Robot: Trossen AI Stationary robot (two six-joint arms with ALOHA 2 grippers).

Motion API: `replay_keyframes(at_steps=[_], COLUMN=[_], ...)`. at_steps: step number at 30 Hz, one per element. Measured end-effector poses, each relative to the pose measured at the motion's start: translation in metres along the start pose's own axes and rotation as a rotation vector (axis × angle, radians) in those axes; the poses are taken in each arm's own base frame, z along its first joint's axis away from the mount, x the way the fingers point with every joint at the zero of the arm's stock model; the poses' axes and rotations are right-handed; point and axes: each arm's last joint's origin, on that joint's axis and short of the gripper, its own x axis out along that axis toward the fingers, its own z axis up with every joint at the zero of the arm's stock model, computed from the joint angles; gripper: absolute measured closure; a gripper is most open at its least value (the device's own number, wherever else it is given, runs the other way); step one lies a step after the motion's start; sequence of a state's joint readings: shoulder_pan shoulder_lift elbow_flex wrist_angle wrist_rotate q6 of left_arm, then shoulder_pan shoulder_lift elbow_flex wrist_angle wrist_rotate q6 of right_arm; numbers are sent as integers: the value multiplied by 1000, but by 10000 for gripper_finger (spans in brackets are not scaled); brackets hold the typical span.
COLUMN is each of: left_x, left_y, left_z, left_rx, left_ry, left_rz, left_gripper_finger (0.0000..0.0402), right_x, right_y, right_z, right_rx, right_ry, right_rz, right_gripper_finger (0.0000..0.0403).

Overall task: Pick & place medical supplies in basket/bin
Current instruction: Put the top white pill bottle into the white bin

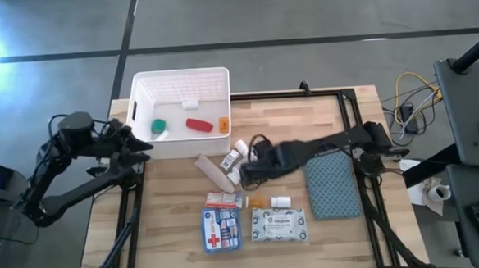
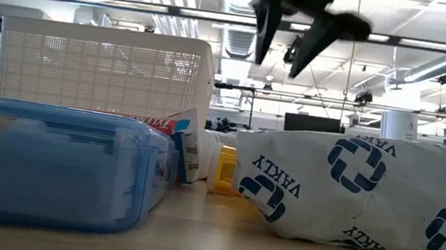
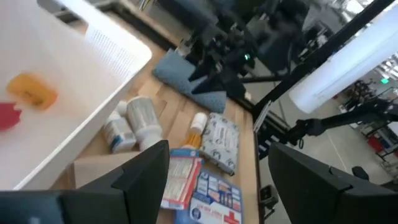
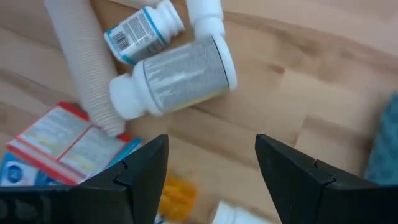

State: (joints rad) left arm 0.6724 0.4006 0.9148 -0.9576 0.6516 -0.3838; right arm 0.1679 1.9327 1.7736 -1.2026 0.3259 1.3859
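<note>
The white bin [image 1: 179, 86] stands at the table's far left and holds a green piece [image 1: 158, 124], a red tube [image 1: 198, 125] and an orange bit [image 1: 222, 124]. In front of it lie white pill bottles [image 4: 174, 78], a tan roll [image 4: 81, 62], a red-white pack [image 1: 222, 201], the first-aid pouch [image 1: 222, 231] and the wipes pack [image 1: 279, 225]. My right gripper [image 4: 211, 180] hangs open above the table just near of the bottles, fingers pointing steeply down, nothing between them. My left gripper [image 3: 217, 180] stands open by the bin's left near corner, touching nothing.
A blue-grey cloth pad [image 1: 332, 185] lies right of the supplies, under my right arm. A small white bottle [image 1: 280, 202] and an orange bit [image 4: 177, 193] lie just beyond the wipes pack. Bare wood shows at the table's near edge and along its left side.
</note>
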Motion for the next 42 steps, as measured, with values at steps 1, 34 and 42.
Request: replay_keyframes(at_steps=[1,34,42], left_x=[2,21,21], left_y=[2,27,27], left_z=[-1,-11,-11], left_rx=[2,-31,-31], left_ry=[7,28,26], left_rz=[3,178,181], left_gripper_finger=[148,148,148], right_x=[6,135,165], right_y=[-1,-41,-39], right_z=[8,75,67], right_rx=[-23,-300,-315], right_ry=[14,-154,-114], right_rz=[6,286,245], right_gripper_finger=[170,184,184])
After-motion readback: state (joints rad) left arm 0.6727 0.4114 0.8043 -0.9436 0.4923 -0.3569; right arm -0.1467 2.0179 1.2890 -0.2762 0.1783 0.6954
